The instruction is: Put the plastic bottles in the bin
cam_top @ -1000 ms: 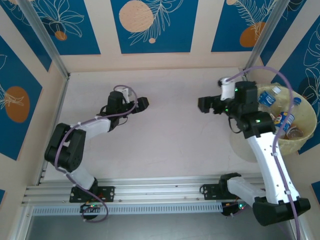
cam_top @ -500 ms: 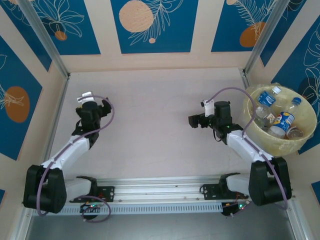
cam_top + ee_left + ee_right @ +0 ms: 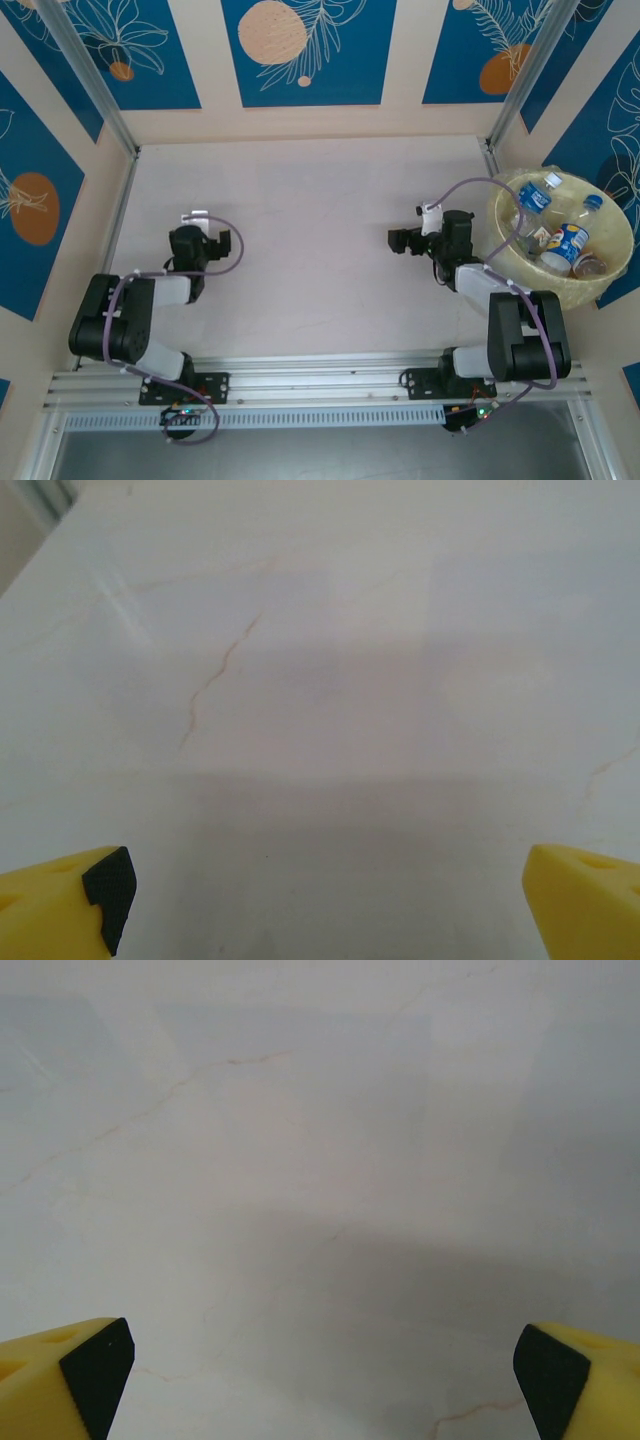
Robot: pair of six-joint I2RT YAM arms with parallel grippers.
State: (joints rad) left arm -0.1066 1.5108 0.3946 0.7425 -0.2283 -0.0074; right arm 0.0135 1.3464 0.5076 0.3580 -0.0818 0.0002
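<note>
Several plastic bottles (image 3: 568,241) lie inside the bin (image 3: 575,291), a round pale-yellow bucket with a bag liner at the table's right edge; one with a blue label (image 3: 535,197) rests near its far rim. My right gripper (image 3: 402,240) hangs over bare table left of the bin, open, with nothing between its yellow fingertips (image 3: 85,1370). My left gripper (image 3: 212,244) is low over the left part of the table, open and empty too. In the left wrist view the left gripper (image 3: 325,910) has only table between its yellow fingertips (image 3: 70,900).
The pale marbled tabletop (image 3: 320,200) has raised beige walls at the back and sides. An aluminium rail (image 3: 320,375) runs along the near edge with both arm bases on it. Both arms are folded back close to their bases.
Both arms have drawn back toward their bases and folded. The left gripper came down and left from mid-table; the right gripper came down left of the bin. Both stayed open.
</note>
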